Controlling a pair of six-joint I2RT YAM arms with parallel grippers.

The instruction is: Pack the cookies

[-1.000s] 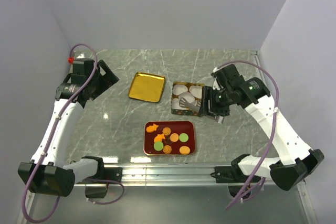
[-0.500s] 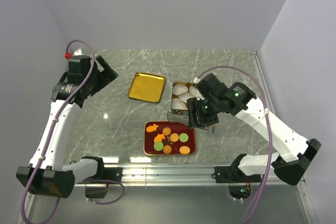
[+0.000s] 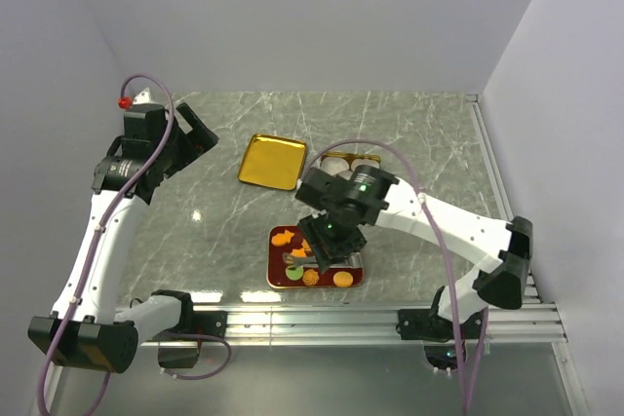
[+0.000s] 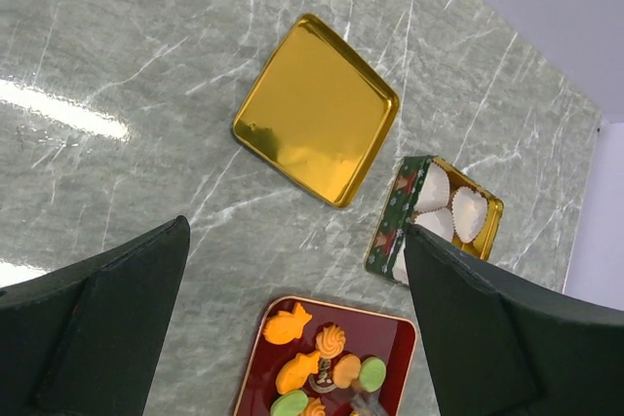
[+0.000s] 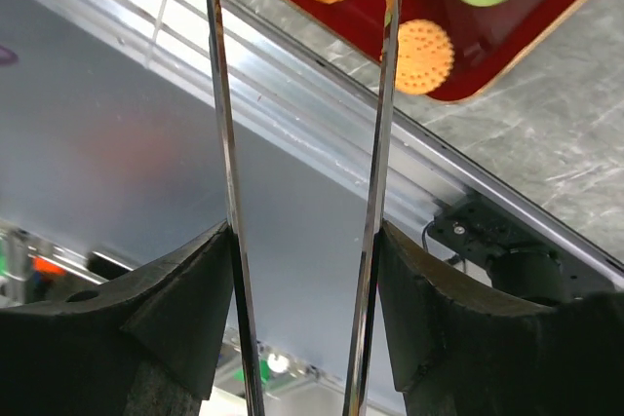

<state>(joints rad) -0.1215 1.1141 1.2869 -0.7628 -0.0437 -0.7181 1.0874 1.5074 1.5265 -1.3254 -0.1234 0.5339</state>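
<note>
- The right gripper (image 5: 304, 241) is clasping thin metal tongs (image 5: 226, 133), one blade lying against each finger, with the blades standing apart.
- The tongs are reaching over the red tray (image 3: 272, 272); I cannot tell whether their tips are touching anything.
- The cookies (image 4: 304, 373), round ones and fish shapes, are lying in that tray.
- The left gripper (image 4: 294, 231) is hovering, spread wide and empty, above the marble table (image 4: 117, 65), near the gold lid (image 4: 317, 124) and the tin (image 4: 388, 233).
</note>
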